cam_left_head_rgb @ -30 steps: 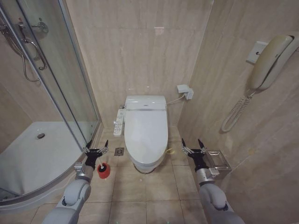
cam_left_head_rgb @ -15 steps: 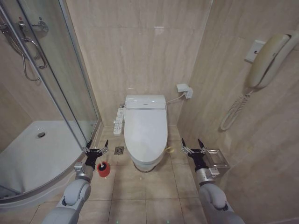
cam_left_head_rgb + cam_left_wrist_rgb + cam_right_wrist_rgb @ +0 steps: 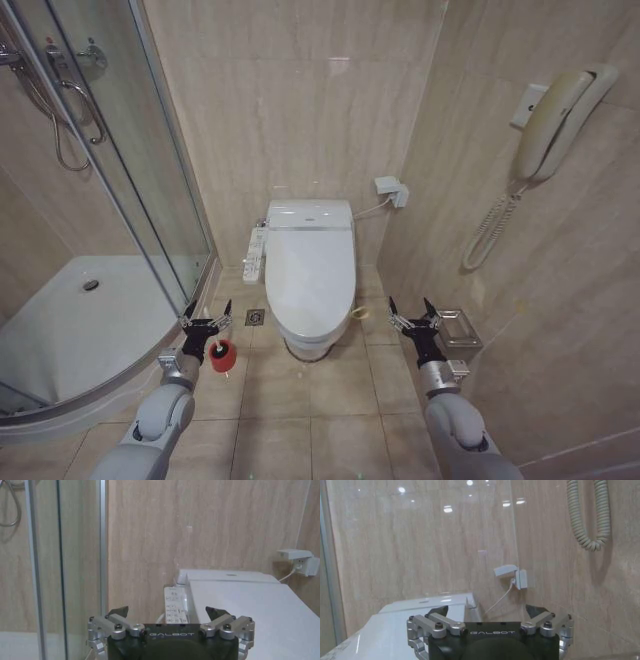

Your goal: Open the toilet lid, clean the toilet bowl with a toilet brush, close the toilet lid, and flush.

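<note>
Head view: one white ceramic toilet bowl (image 3: 305, 345) with its one glossy white oval lid (image 3: 311, 275) down stands centre against the far beige tiled wall. One red cup-shaped brush holder (image 3: 222, 356) sits on the tiled floor (image 3: 300, 400), near left. Two grippers, left (image 3: 205, 318) and right (image 3: 413, 314), hover spread wide, empty.

Left pincer (image 3: 205, 320) and right pincer (image 3: 413, 314) held forward, fingers spread.

Two grey, rounded arm shells are seen, each ending in a black pincer body marked "GALBOT". Silver metal knuckles with screw heads carry black pointed fingertips on the left pincer (image 3: 206, 322) and right pincer (image 3: 414, 318).
</note>
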